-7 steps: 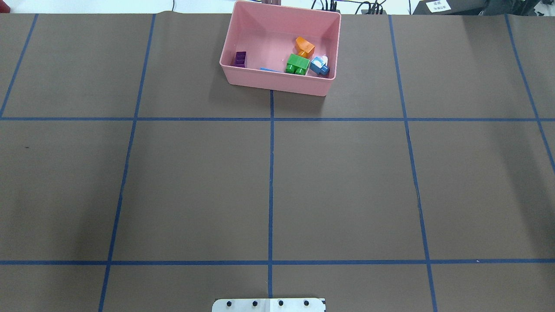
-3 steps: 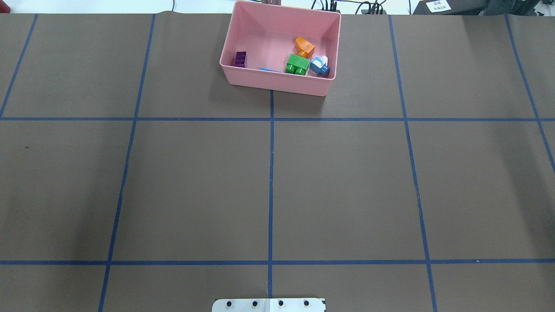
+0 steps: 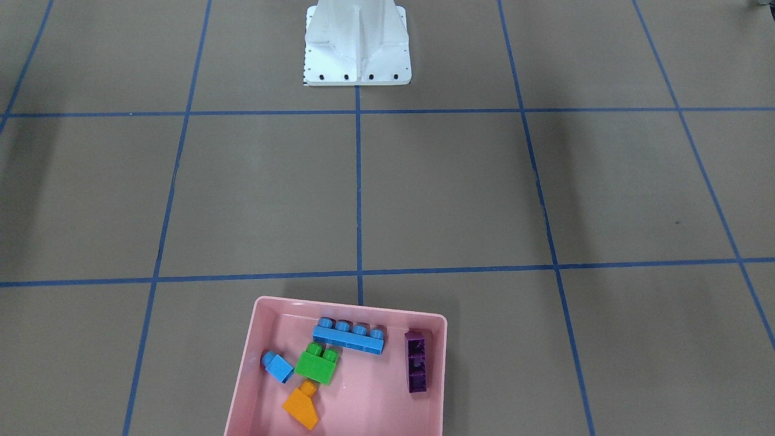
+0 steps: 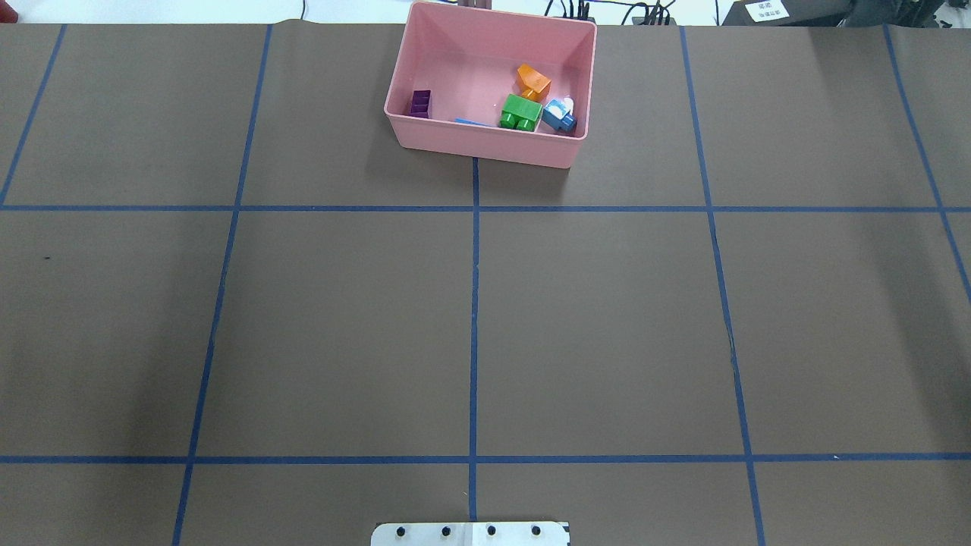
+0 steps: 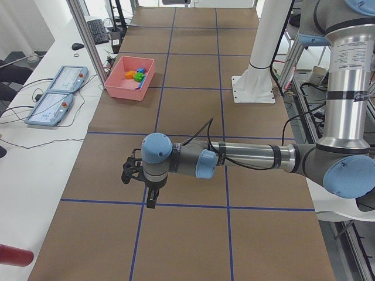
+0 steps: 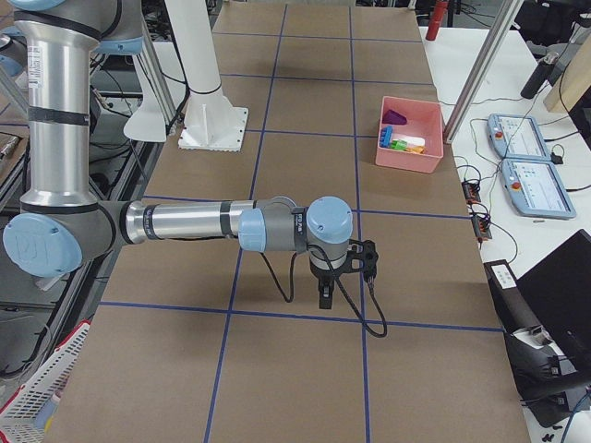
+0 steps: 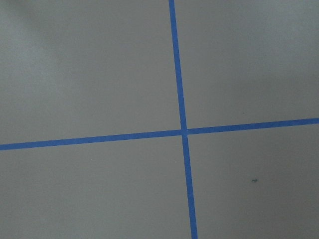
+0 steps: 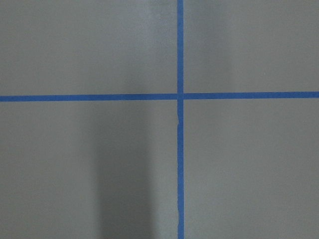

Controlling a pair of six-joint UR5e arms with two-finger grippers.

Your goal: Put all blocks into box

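The pink box (image 3: pixel 243 375) stands at the table's far side from the robot and also shows in the overhead view (image 4: pixel 485 149). All five blocks lie inside it: orange sloped (image 3: pixel 301 409), small blue cube (image 3: pixel 278 367), long blue bar (image 3: pixel 349 339), dark purple (image 3: pixel 418 362) and green (image 3: pixel 317 364). My left gripper (image 5: pixel 151 199) hangs high over bare table, far from the box. My right gripper (image 6: pixel 325 297) does the same at the other end. Both show only in the side views, so I cannot tell whether they are open or shut.
The white metal base (image 3: pixel 357 48) stands at the robot's edge of the table. Blue tape lines cross the brown table cover (image 4: pixel 607 326). Two control tablets (image 5: pixel 55 96) lie on a side bench beyond the box.
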